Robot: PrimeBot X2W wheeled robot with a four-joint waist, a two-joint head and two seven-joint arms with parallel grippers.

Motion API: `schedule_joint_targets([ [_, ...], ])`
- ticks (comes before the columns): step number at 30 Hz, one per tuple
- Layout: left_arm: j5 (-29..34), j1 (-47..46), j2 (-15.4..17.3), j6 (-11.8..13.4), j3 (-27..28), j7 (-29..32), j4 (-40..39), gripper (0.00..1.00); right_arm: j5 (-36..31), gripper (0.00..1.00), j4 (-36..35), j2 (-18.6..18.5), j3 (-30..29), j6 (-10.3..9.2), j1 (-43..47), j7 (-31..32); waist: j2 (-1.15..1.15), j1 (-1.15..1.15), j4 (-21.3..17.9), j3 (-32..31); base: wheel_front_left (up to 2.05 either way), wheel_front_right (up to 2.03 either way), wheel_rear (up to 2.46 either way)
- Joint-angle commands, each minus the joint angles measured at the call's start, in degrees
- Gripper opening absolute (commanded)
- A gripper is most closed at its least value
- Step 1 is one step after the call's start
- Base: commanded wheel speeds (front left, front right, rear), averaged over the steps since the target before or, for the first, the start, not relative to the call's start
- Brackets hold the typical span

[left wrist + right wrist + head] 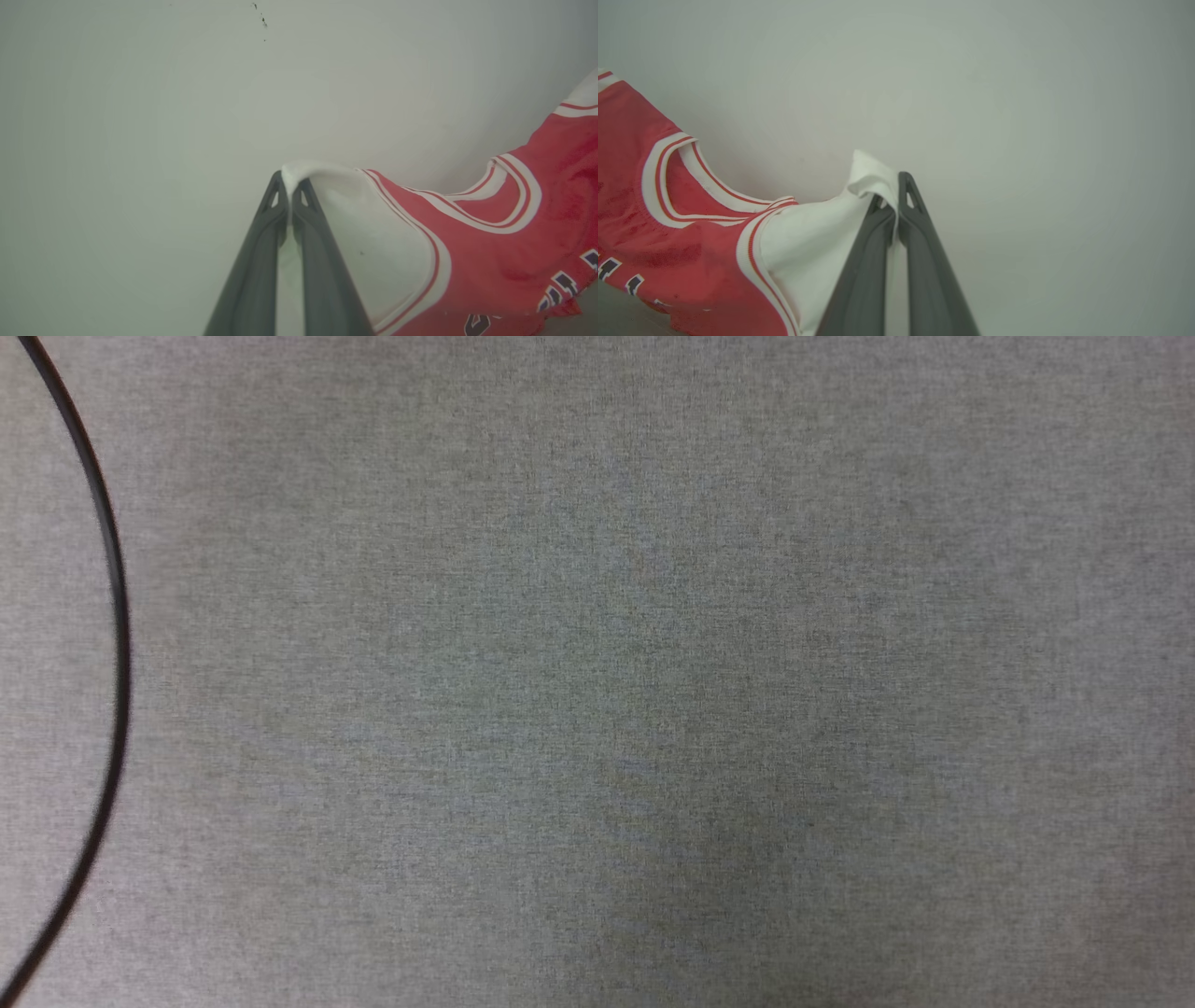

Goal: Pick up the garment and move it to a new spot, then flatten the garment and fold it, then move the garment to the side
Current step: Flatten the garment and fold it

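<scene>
1. Now the left gripper [290, 183] has its jaws pressed tight on the tip of one white sleeve [373, 233] of the garment [495, 242]. The right gripper [893, 189] pinches the other white sleeve [808, 247] the same way.
2. The garment hangs stretched between both grippers. I cannot tell if its bottom touches anything.
3. I think a sleeve could slip out, since each pinch holds just a little cloth. A hard pull apart or a quick shake would do it, and the garment would drop in a heap.
4. The left wrist view shows small dark specks [262, 19] on a pale background. The head view shows a grey cloth surface [597, 672] and a thin dark curved line [117, 616].
</scene>
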Motion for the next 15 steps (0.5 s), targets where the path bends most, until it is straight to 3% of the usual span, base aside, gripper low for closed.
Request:
schedule_joint_targets([
  [1, -0.58, 2.52, -0.10, -0.06, -0.22, -1.34, 0.42, 0.00, 0.97, 0.00, 0.75, 0.09, 1.29, -0.09, 2.58, -1.17, 0.00, -0.01, 0.00, -0.40, 0.00, 0.00, 0.00],
  [7, -3.40, 18.85, 1.05, 1.40, -0.85, -6.87, -1.63, 0.00, 7.86, 0.00, -0.50, -2.74, 7.73, -0.09, 15.83, -6.21, 0.00, -0.01, 0.23, -5.50, 0.00, 0.00, 0.00],
  [15, -7.53, 40.73, 3.97, 7.23, -0.88, -7.89, -12.76, 0.00, 13.71, 0.00, -7.82, -7.53, 11.70, -0.09, 33.76, -8.31, 0.00, -0.01, 0.39, -12.07, 0.00, 0.00, 0.00],
])
